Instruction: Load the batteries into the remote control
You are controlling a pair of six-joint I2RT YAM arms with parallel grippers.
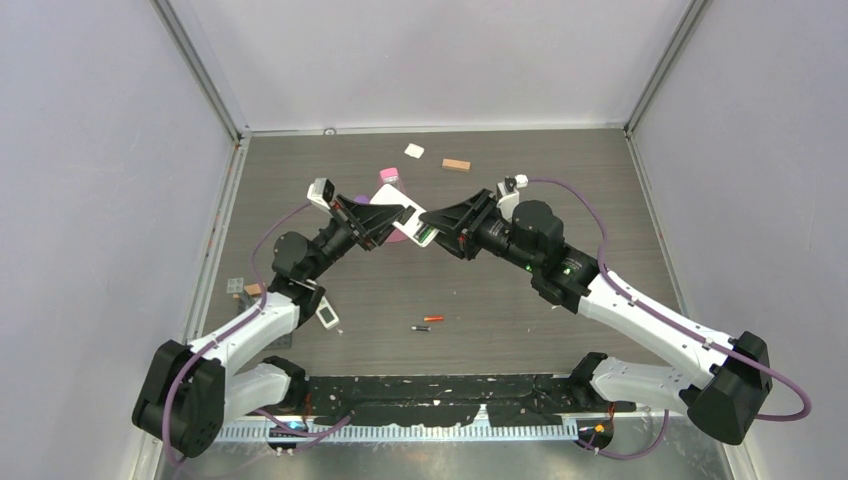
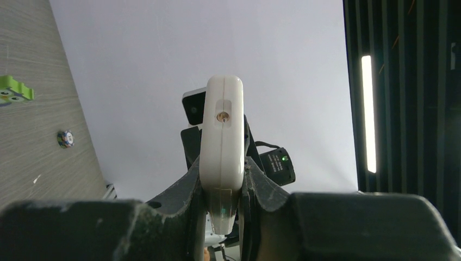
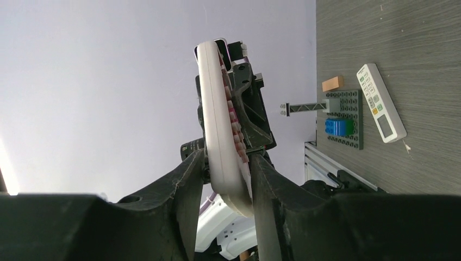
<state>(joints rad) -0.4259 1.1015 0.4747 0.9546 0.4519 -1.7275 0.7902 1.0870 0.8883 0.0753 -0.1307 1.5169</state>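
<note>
Top view: left gripper (image 1: 395,218) and right gripper (image 1: 435,222) jointly clamp the remote control (image 1: 412,228) aloft; batteries (image 1: 432,319) lie loose, well below and in front of them. Left wrist: jaws closed on its end. Right wrist: jaws pinching its faces. Likely step: reorienting the remote. Next, one gripper must let go to fetch a battery.

Remotes: two, the held remote (image 2: 222,141) and the flat remote (image 1: 327,318) on the table. Batteries: two that I can count, a red-orange battery (image 1: 433,318) and a dark battery (image 1: 421,327) (both tiny in the top view, so the count is only probable). Small loose blocks: three, namely a white block (image 1: 414,150), a brown block (image 1: 456,165) and a tan block (image 3: 332,82). Studded grey plate (image 3: 350,109): one, carrying one blue brick (image 3: 337,126).
</note>
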